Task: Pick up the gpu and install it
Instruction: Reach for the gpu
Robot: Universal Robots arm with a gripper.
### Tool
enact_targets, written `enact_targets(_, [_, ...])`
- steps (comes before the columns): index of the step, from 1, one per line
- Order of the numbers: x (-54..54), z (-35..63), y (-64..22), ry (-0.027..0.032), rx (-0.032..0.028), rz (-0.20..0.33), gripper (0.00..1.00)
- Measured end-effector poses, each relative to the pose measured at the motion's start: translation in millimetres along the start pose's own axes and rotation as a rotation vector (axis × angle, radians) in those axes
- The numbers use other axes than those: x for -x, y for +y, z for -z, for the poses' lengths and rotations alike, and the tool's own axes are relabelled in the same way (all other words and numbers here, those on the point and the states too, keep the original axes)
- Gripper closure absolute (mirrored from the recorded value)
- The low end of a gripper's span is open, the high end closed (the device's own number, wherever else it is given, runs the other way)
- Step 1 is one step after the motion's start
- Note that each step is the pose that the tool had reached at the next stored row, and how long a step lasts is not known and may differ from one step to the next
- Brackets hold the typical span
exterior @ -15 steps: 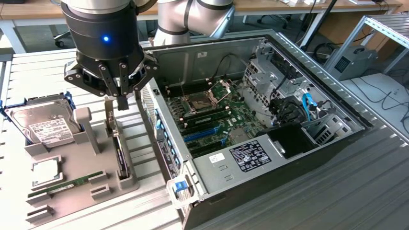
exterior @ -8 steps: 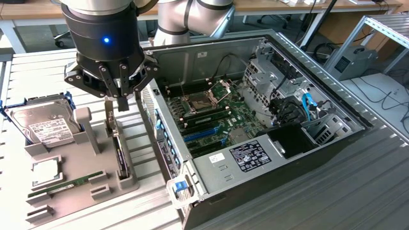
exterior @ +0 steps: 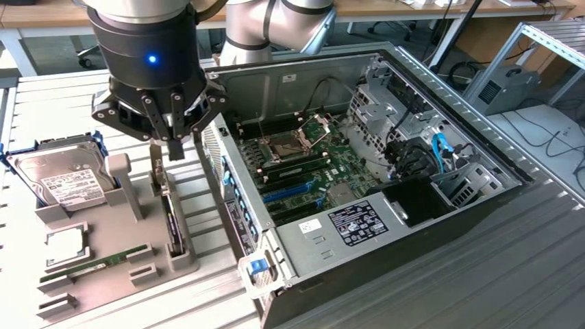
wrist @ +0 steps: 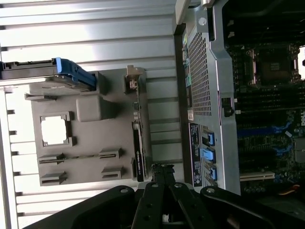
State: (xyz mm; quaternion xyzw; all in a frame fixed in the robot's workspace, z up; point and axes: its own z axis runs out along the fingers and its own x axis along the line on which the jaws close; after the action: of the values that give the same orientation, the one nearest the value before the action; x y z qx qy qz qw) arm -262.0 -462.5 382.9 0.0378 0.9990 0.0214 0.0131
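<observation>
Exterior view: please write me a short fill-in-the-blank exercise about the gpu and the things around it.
1. The end effector hangs ____ the gpu.
2. The hard drive sits in a ____ carrier.
3. The computer case lies on the exterior view's ____.
Missing words: above; blue; right.

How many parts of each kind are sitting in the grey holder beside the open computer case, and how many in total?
hard drive: 1
square silver chip: 1
RAM stick: 1
gpu: 1
Total: 4
</observation>
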Motion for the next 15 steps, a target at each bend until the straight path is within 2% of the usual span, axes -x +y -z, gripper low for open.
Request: enact_targets(15, [-4.5,-1.0,-4.4,-0.0001,-0.0016,0.000,0.89])
